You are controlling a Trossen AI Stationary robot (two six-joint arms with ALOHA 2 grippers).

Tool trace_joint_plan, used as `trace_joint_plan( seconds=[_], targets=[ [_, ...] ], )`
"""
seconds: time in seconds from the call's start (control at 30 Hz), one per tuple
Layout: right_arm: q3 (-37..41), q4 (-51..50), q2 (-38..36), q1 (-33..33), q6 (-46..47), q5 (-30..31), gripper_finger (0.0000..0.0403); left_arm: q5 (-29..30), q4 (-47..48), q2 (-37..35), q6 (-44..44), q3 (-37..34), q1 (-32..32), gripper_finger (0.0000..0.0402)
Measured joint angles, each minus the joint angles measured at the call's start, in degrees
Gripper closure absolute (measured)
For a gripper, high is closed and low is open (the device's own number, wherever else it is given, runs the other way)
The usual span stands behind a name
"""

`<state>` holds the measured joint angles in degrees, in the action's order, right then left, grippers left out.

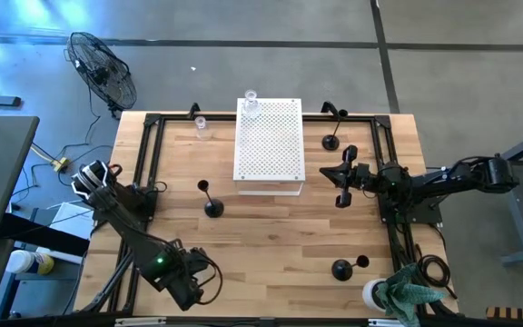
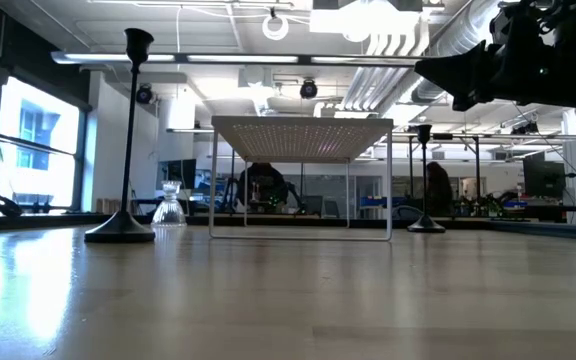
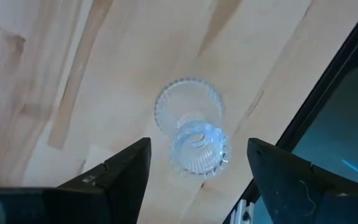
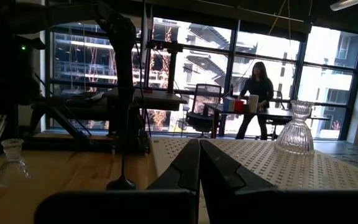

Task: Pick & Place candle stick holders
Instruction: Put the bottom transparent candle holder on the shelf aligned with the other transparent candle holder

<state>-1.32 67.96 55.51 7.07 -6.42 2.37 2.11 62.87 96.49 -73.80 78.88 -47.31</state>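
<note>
Left gripper [image 3: 197, 150]: fingers [image 3: 126, 171] spread apart, straddling a glass holder [image 3: 191, 134] on the table [image 1: 271, 236] without visibly touching it; cannot tell whether upright or tipped. In the high view, left gripper [image 1: 185, 287] far off the board [image 1: 269, 145] to its front left, by the table's edge, hiding that holder. Right gripper [image 1: 342, 188]: fingers pressed together on nothing, hanging above the table just right of the board's front corner, pointing across toward the board. From its wrist camera, closed tips [image 4: 199, 167] level with the board top [image 4: 253, 158]. On the board's far left corner, upright, a second glass holder [image 1: 251, 102] [image 4: 297, 127]. Left of the board's far end, apart from it, a third glass holder [image 1: 201, 123] [image 2: 169, 207] [image 4: 11, 163]. Front left of the board, a tall black holder [image 1: 210, 205] [image 2: 128, 130], upright. Right of the board, beyond the right gripper, a black holder [image 1: 331, 141] [image 2: 425, 200]. Well to the board's front right, one more black holder. Far behind the board, a person [image 4: 257, 93] in the room.
</note>
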Motion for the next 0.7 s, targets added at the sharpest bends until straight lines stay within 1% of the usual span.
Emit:
trace_joint_plan(
  seconds=[0.1,0.27,0.37,0.57,0.7],
  targets=[
    [0.00,-0.04,0.00,0.00,-0.02,0.00,0.0403,-0.07,-2.27,0.00,0.00,-0.99,0.02,0.0139],
    [0.00,-0.54,0.00,0.00,-0.04,-0.02,0.0403,-0.18,-2.79,0.03,-0.04,-2.03,0.02,0.0139],
    [0.00,-0.74,0.00,0.00,-0.04,-0.02,0.0403,-1.79,-2.45,1.25,0.25,-2.08,0.04,0.0139],
    [0.00,-0.87,0.00,0.00,-0.09,-0.02,0.0403,-4.81,-3.30,4.44,4.00,-2.11,0.03,0.0139],
    [0.00,-0.87,0.00,0.00,-0.09,-0.02,0.0403,-5.66,-3.10,4.90,4.75,-2.11,0.02,0.0141]
  ],
)
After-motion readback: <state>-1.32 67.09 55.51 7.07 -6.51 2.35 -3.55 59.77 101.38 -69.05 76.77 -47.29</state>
